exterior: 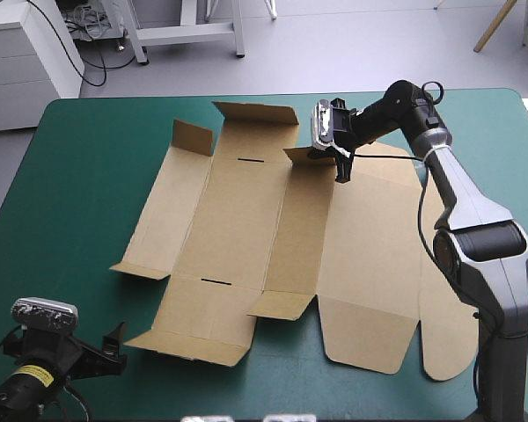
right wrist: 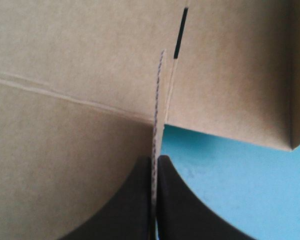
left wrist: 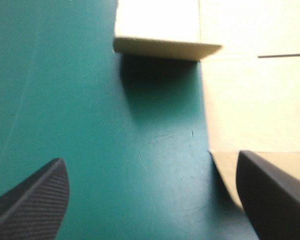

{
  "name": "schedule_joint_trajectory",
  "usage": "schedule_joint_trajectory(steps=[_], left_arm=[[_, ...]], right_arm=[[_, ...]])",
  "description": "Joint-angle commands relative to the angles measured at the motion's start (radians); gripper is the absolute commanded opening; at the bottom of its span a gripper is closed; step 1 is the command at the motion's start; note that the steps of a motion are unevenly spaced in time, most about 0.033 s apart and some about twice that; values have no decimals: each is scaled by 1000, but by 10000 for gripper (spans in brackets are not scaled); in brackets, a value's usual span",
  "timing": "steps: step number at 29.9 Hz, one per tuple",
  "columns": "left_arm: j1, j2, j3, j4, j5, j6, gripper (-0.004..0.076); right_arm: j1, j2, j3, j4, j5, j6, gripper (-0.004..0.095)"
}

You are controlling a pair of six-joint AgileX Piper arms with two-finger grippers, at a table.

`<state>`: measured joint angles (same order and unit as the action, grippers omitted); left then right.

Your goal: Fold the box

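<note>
The brown box (exterior: 246, 229) lies as a cut sheet, mostly flat, in the middle of the teal-green table (exterior: 70, 176); a few small end flaps stand raised. At the sheet's far side my right gripper (exterior: 341, 167) is shut on a small flap (exterior: 306, 155). In the right wrist view that flap's edge (right wrist: 159, 100) stands upright between the pinched fingers of the right gripper (right wrist: 155, 160). My left gripper (exterior: 114, 347) is open and low at the near left corner, just short of the sheet's near left flap (exterior: 189, 345). Between the spread fingers of the left gripper (left wrist: 149, 160) is teal-green cover, with the box (left wrist: 255, 100) ahead and beside it.
Bare teal-green cover runs along the left side of the sheet (exterior: 79, 229) and along the near edge (exterior: 299, 387). The rounded lid tabs (exterior: 440, 343) lie close to the right arm's base. A side flap (left wrist: 160, 47) lies ahead of the left gripper.
</note>
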<state>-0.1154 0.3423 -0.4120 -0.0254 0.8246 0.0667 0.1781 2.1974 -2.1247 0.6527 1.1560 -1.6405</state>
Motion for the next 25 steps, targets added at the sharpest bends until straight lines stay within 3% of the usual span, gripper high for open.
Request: schedule_joint_trajectory(steps=[1,8,15,22,25], left_arm=[[0,15,-29,-13,-60,-5,635],[0,15,-29,-13,-60,-5,635],[0,15,-29,-13,-60,-5,635],[0,15,-29,-13,-60,-5,635],[0,15,-29,-13,-60,-5,635]], right_arm=[[22,-67,-32,142,12,-119,-19],[118,-67,-32,168,40,-186,-19],[162,-67,-32,165,-37,-189,-19],[162,-67,-32,165,-37,-68,-10],[162,-67,-32,165,-28,-23,74]])
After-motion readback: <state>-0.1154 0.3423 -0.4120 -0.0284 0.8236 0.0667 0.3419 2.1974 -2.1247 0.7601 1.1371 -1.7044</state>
